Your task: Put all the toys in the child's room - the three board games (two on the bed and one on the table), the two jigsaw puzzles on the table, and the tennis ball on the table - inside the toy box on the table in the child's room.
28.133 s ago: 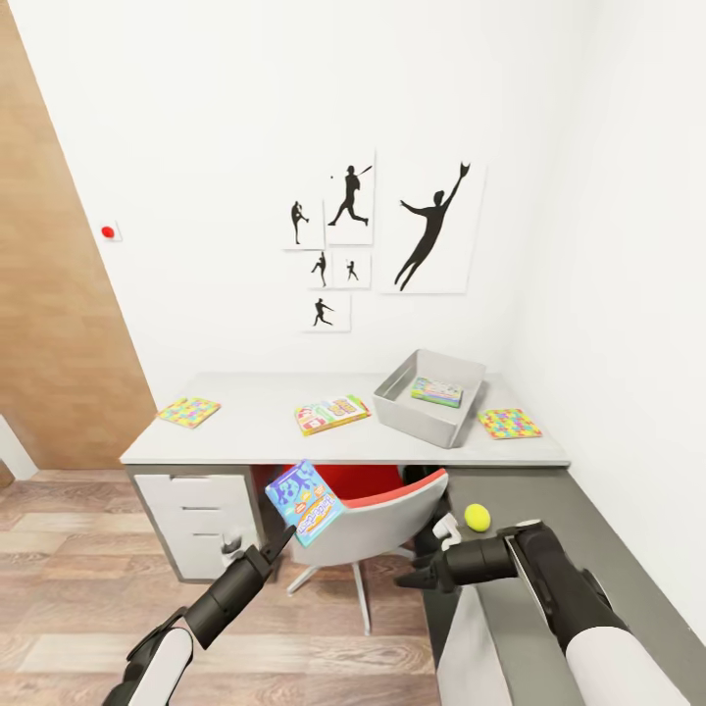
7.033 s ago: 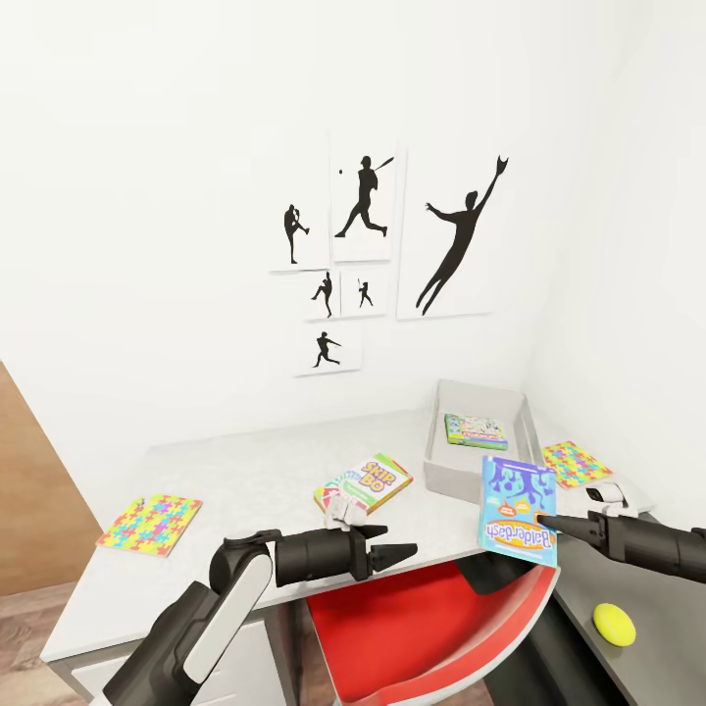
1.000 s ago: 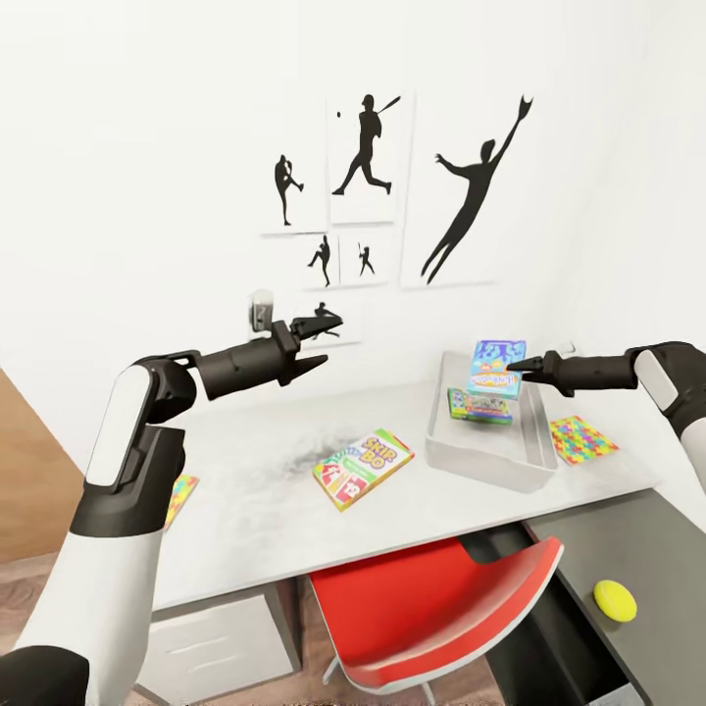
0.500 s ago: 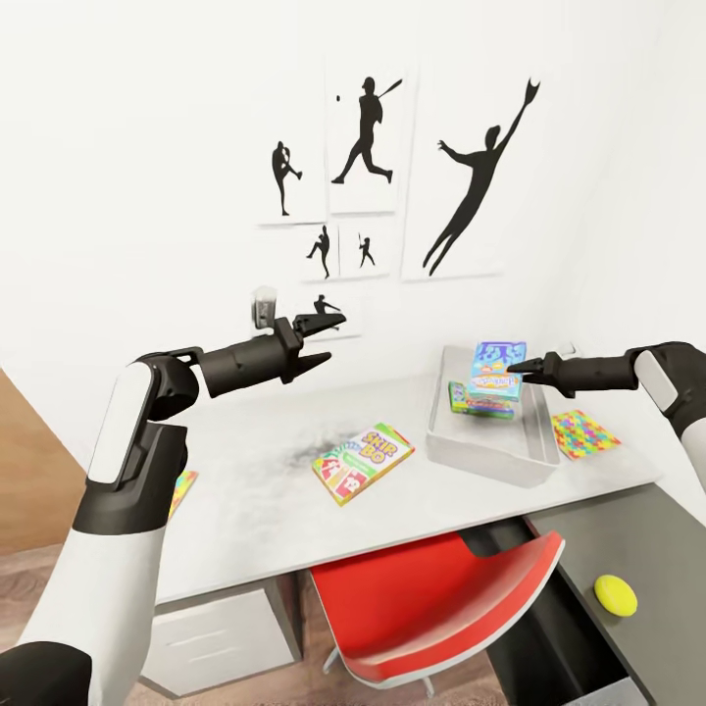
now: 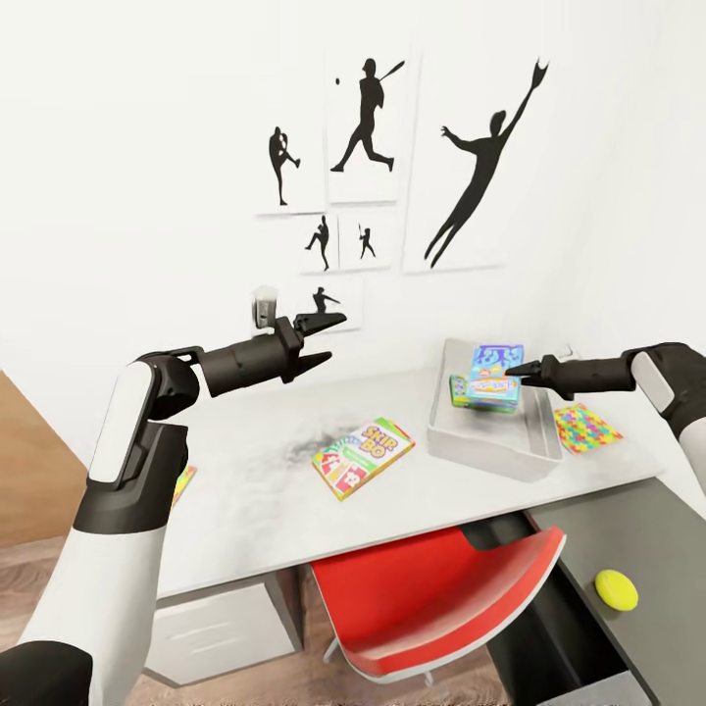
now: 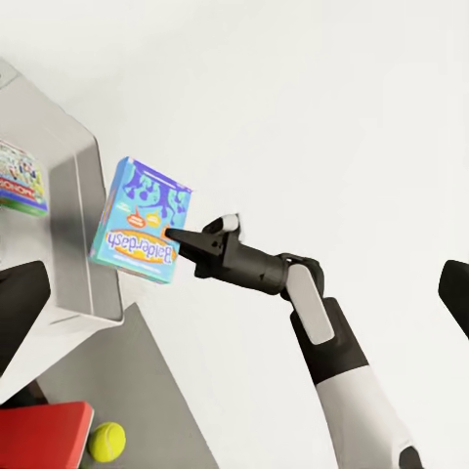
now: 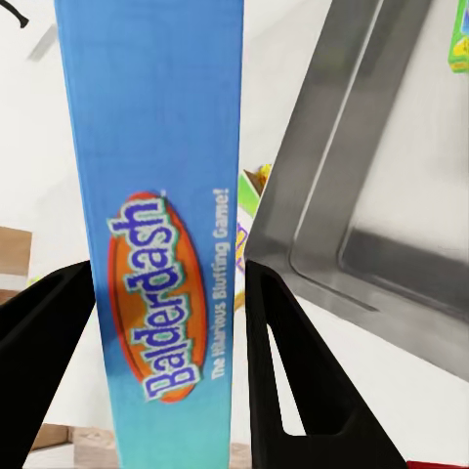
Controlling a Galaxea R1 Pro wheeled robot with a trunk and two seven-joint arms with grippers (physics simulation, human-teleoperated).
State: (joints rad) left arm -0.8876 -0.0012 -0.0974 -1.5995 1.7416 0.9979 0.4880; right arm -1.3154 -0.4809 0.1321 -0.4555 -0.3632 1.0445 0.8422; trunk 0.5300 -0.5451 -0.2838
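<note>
My right gripper [image 5: 522,371] is shut on the teal-blue Balderdash board game [image 5: 492,377], holding it tilted over the light-grey toy box [image 5: 490,439]. In the right wrist view the game [image 7: 166,244] stands between both fingers [image 7: 283,362] above the toy box [image 7: 391,195]. A green-edged board game [image 5: 457,392] lies inside the box. The Skip-Bo game [image 5: 363,456] lies flat on the table [image 5: 255,500]. One jigsaw puzzle [image 5: 585,428] lies right of the box, and another [image 5: 182,483] peeks out behind my left arm. My left gripper [image 5: 328,339] hangs open and empty above the table.
The tennis ball [image 5: 616,589] rests on a lower dark grey surface at the right, beside a red chair [image 5: 441,598] tucked under the table. Black silhouette pictures [image 5: 368,108] hang on the white wall behind. The left wrist view shows the held game [image 6: 142,234] and the ball [image 6: 106,442].
The held game has kept almost the same tilt and sunk a little towards the toy box. The head view has shifted slightly. My left arm has hardly moved.
</note>
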